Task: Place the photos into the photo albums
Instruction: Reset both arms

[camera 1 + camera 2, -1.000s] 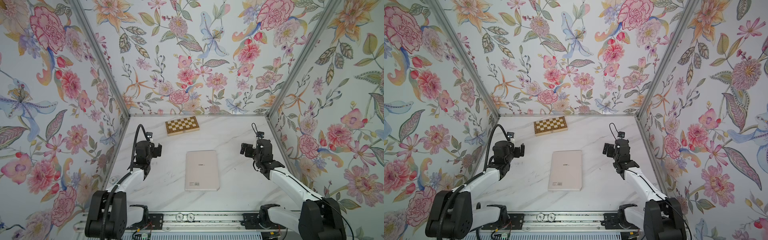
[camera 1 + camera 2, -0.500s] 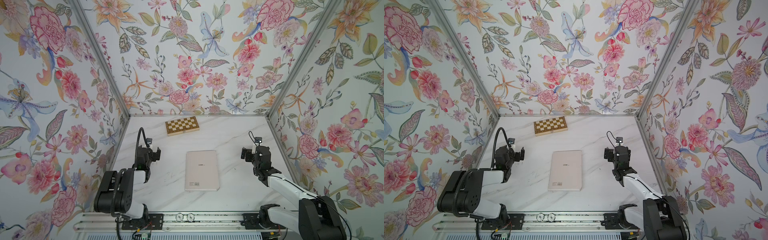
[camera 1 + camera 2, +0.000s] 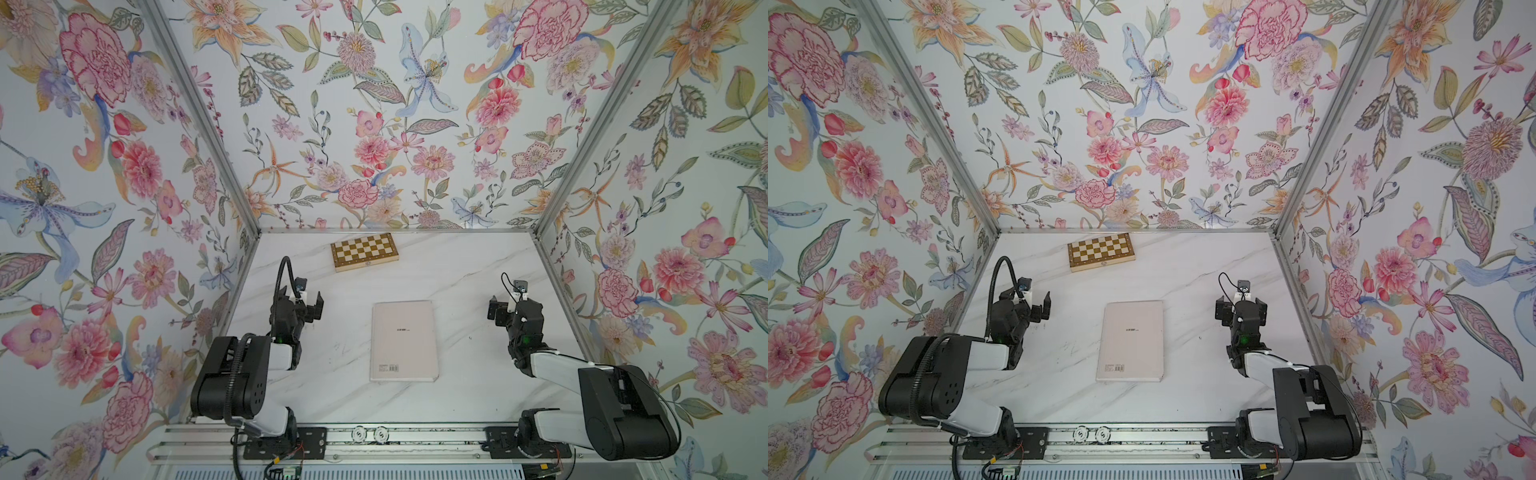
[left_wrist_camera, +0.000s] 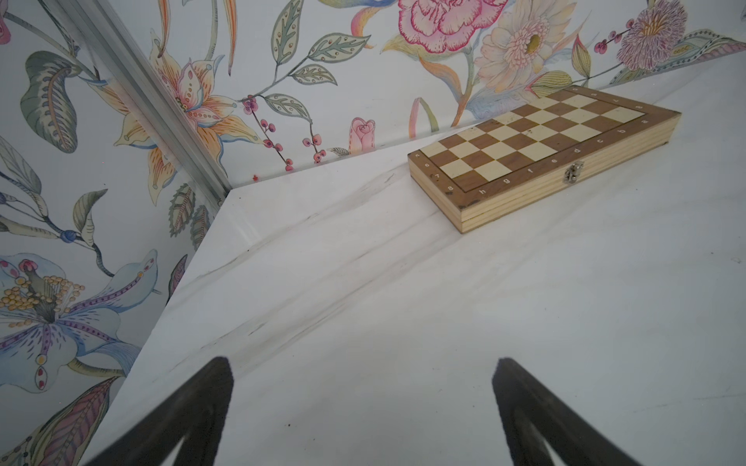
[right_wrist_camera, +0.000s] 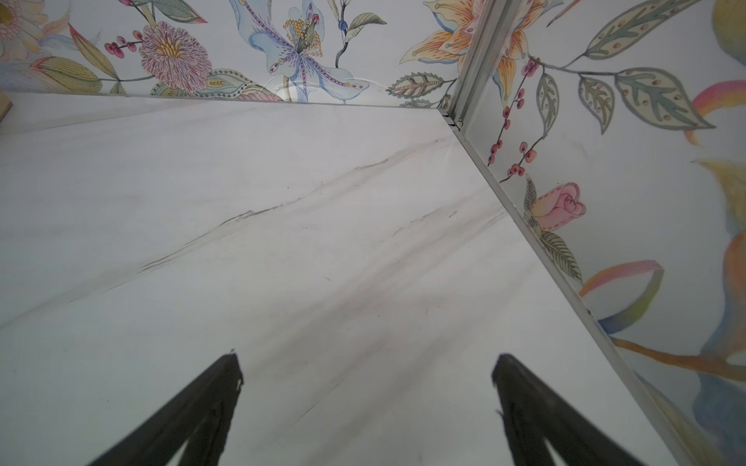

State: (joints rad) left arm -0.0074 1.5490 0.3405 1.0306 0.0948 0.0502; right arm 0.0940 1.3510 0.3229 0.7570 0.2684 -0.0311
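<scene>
The album (image 3: 404, 340) lay shut, barcode up, on the worktop (image 3: 457, 270), its filling seemingly done, so the left gripper (image 4: 363, 363) and right gripper (image 5: 365, 359) hung spread, empty, clear of it.

**Non-task items in view**

Chessboard box (image 3: 364, 257): checkered wood, shut, with a metal clasp (image 4: 573, 173) on its side. It lies flat, well ahead of the left gripper (image 4: 363, 363) and to its right.
Marble table (image 3: 457, 270): white, grey-veined.
Floral walls (image 3: 374, 124): on three sides, with aluminium posts (image 4: 149, 105) at the corners.
Tan sliver (image 5: 4, 109): at the frame edge, possibly that box.
</scene>
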